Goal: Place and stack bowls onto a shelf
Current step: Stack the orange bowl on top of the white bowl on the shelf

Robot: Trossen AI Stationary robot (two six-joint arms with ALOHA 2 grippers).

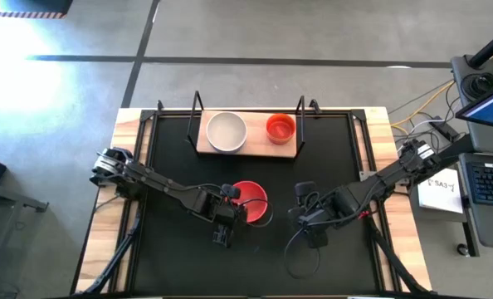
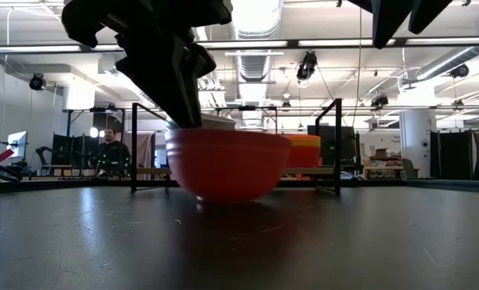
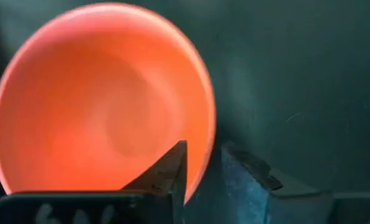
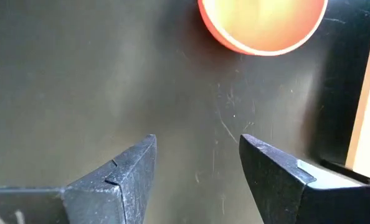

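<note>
A red bowl [image 1: 253, 202] stands upright on its base on the black mat [image 1: 172, 249], near the middle. My left gripper [image 1: 231, 198] is at the bowl's left rim, pointing steeply down, with one finger [image 3: 172, 171] over the bowl's inside and the other [image 3: 244, 171] outside, a gap between them. My right gripper [image 4: 197, 162] hangs open above bare mat to the right of the red bowl [image 4: 263, 22]. On the wooden shelf [image 1: 257, 139] at the far side sit a white bowl [image 1: 226, 131] and an orange-red bowl [image 1: 280, 128]. My left gripper's fingers straddle the red bowl's rim [image 3: 207, 163] from above, slanting down, one inside and one outside. The outer finger stands clear of the wall. I cannot tell whether the inner finger touches the rim. The bowl rests upright on the mat [image 2: 223, 197].
Black wire uprights [image 1: 198, 112] [image 1: 301, 116] stand at the shelf's two ends. Bare mat lies to the left, right and near side of the red bowl. A person [image 2: 110, 153] sits in the room beyond the table.
</note>
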